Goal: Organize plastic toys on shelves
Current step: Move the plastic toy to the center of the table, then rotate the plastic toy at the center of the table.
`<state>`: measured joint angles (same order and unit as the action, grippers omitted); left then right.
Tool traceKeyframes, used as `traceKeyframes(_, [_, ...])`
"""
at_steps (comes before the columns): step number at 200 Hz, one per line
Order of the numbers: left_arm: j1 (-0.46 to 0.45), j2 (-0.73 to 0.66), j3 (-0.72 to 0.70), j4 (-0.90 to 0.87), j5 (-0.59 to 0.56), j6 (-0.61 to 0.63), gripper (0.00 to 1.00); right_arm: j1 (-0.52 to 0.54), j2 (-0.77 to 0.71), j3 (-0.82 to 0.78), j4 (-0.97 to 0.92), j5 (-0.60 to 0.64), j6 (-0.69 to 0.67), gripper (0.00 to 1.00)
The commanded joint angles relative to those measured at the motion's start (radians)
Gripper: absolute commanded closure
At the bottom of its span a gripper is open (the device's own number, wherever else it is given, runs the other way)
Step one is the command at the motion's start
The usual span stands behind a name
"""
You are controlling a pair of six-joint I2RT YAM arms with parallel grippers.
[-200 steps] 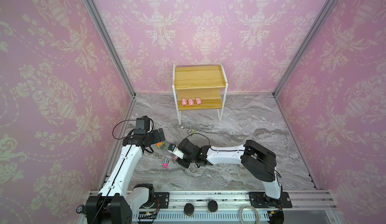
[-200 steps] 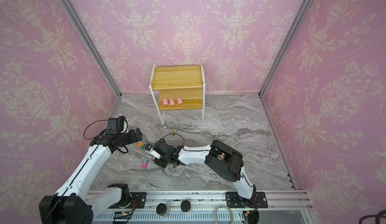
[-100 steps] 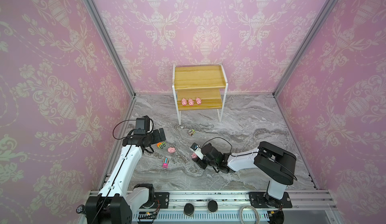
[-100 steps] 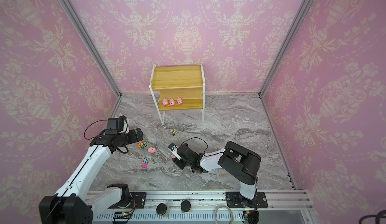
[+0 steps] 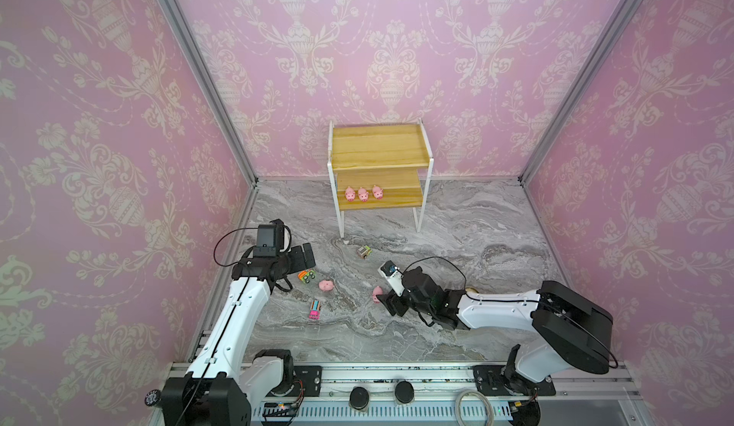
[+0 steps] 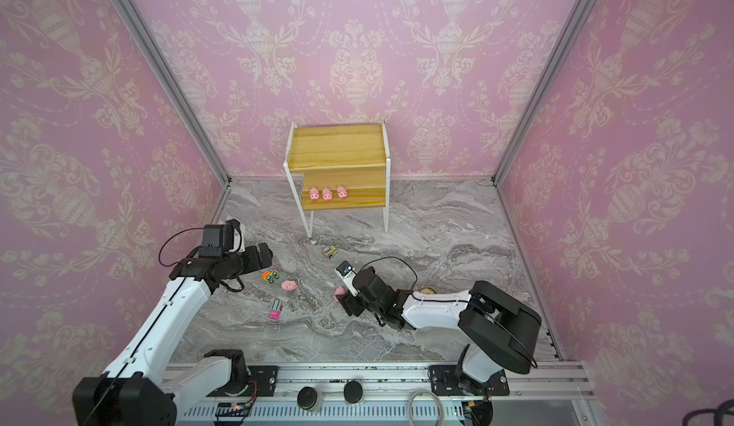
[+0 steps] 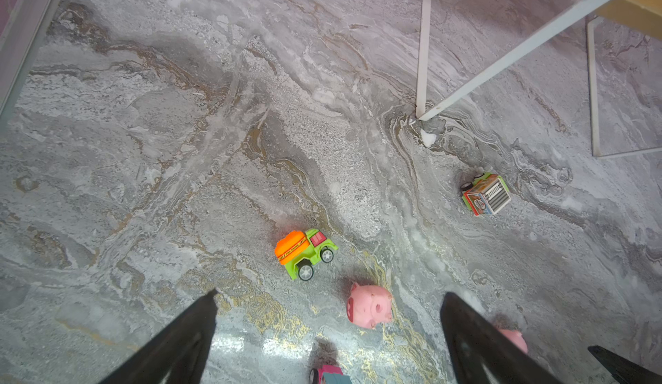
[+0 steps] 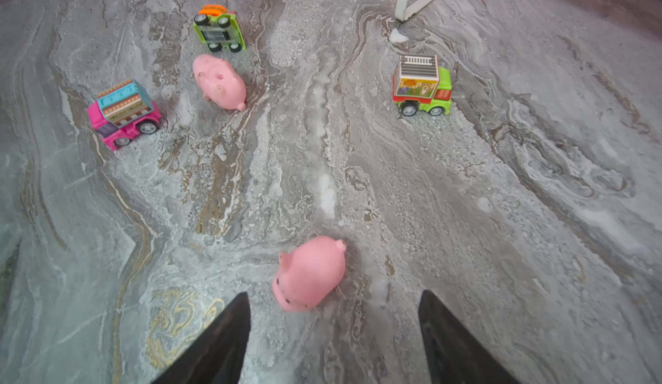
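The right tool [image 8: 335, 294] hung low over the counter [image 8: 501, 221], jaws apart, nothing held. Its likely target was the loose pig [image 8: 310, 274], which lay on the counter just left of the tool's tips and a little farther off.

In the wrist view the pig's long axis ran slantwise to the gap, snout end toward the tool and tail end away. It sat off-centre, closer to one finger [image 8: 222, 332] than to its mate. The snout end just reached the line of the tips. No contact with either finger could be made out.

Judgement: a short push leftward and a small sideways correction would centre the pig. A wrist turn might let the pads close across its flanks.

The left tool [image 7: 330, 292] was spread wide and empty, above the second pig [image 7: 369, 307] and the orange truck [image 7: 304, 251], farther left. The right arm was plainly the nearer to the loose pig.

The shelves [image 5: 379, 199] stood far centre, with three pigs [image 5: 363, 193] in a row on the lower board. The pink truck [image 5: 314, 309] and the brown-green truck [image 5: 363, 251] lay on the counter.
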<state>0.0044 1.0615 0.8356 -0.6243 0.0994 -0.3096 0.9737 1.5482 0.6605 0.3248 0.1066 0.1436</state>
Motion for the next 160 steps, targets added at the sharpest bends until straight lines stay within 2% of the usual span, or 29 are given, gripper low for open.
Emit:
traceKeyframes(1, [-0.004, -0.019, 0.011, 0.0, 0.019, -0.017, 0.01, 0.015, 0.012, 0.094, -0.167, 0.038, 0.141, 0.28])
traceKeyframes(63, [-0.015, -0.031, 0.011, -0.002, 0.015, -0.014, 0.01, 0.121, 0.123, 0.334, -0.557, 0.237, 0.57, 0.35])
traceKeyframes(85, [-0.017, -0.036, 0.011, -0.002, 0.015, -0.014, 0.01, 0.15, 0.189, 0.416, -0.664, 0.28, 0.666, 0.36])
traceKeyframes(115, [-0.022, -0.042, 0.011, -0.003, 0.011, -0.011, 0.01, 0.155, 0.261, 0.472, -0.714, 0.286, 0.727, 0.41])
traceKeyframes(140, [-0.027, -0.043, 0.011, -0.004, 0.007, -0.01, 0.01, 0.155, 0.311, 0.504, -0.742, 0.292, 0.728, 0.43])
traceKeyframes(160, [-0.03, -0.048, 0.01, -0.003, 0.006, -0.01, 0.01, 0.154, 0.338, 0.549, -0.717, 0.282, 0.713, 0.5])
